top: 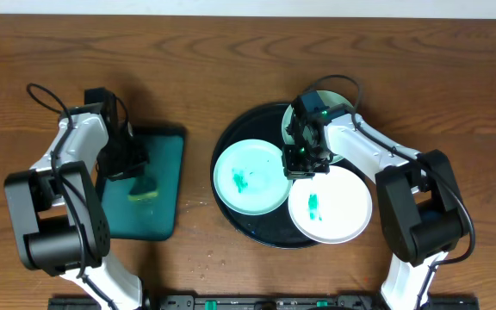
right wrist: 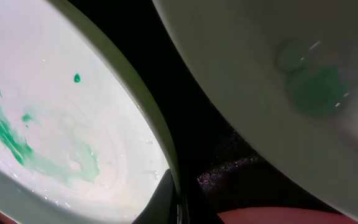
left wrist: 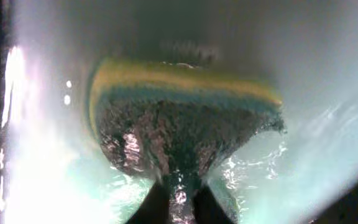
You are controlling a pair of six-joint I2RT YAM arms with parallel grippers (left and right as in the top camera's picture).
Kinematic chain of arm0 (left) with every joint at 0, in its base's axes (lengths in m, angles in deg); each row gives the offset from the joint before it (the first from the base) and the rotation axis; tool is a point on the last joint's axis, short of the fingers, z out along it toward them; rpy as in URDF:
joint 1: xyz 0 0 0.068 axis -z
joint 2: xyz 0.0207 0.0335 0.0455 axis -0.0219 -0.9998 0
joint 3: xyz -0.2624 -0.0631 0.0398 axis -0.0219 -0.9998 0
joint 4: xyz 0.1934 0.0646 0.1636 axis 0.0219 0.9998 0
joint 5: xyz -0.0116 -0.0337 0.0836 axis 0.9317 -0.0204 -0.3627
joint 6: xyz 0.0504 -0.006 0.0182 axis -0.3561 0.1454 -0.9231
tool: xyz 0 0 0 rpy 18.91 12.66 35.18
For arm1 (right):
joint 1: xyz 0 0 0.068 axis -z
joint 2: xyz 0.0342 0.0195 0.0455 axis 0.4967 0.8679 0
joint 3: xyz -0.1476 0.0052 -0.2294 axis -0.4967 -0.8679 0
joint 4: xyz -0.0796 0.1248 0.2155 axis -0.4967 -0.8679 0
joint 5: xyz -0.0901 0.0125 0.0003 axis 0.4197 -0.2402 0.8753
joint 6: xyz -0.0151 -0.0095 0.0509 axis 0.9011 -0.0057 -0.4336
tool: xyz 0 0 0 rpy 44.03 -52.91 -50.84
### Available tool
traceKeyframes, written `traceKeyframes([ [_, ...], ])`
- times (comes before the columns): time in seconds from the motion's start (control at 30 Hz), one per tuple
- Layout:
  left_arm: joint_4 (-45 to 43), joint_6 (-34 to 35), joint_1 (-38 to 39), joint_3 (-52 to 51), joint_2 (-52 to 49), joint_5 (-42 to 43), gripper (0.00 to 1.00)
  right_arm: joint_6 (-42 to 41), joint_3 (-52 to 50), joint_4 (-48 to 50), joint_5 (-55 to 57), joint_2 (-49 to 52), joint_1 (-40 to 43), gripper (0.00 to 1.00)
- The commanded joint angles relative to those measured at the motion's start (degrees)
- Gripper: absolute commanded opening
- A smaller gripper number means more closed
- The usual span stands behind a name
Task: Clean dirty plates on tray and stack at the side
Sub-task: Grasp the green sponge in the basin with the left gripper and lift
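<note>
While the left end effector [top: 129, 168] is positioned over the teal tray [top: 166, 146], well apart from the plates, the sponge [top: 142, 191] is held pinched at its tip, long axis across the fingers, presumably for wetting before a wipe. Right end effector [top: 306, 160] is set low over the black tray [top: 231, 138]: smeared mint plate [top: 248, 176] just beside on its left, white plate [top: 330, 205] just behind, toward the arm's base, third plate [top: 288, 127] partly hidden beneath the wrist. Both fingers are seen at the mint rim, one on each side, probably to steady or lift it; clamped or not cannot be told. Plates are round, so no long axis is noted; smeared faces point up
</note>
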Motion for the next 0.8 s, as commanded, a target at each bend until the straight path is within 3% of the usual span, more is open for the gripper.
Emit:
traceKeyframes([
  [0.0, -0.81, 0.09, 0.07, -0.94, -4.79, -0.11, 0.07, 1.09, -1.79, -1.27, 6.10, 1.66, 1.29, 0.01],
  [0.2, 0.31, 0.31, 0.09, -0.24, -1.73, 0.28, 0.07, 1.20, -1.79, -1.97, 6.12, 1.66, 1.29, 0.01],
  [0.57, 6.01, -1.46, 0.13, -0.24, 22.25, 0.96, 0.07, 1.79, -1.79, -1.40, 6.14, 1.66, 1.29, 0.01],
  [0.77, 7.06, -2.21, 0.15, -0.24, 29.83, 1.68, 0.07, 1.77, -1.79, -1.22, 6.14, 1.66, 1.29, 0.01],
])
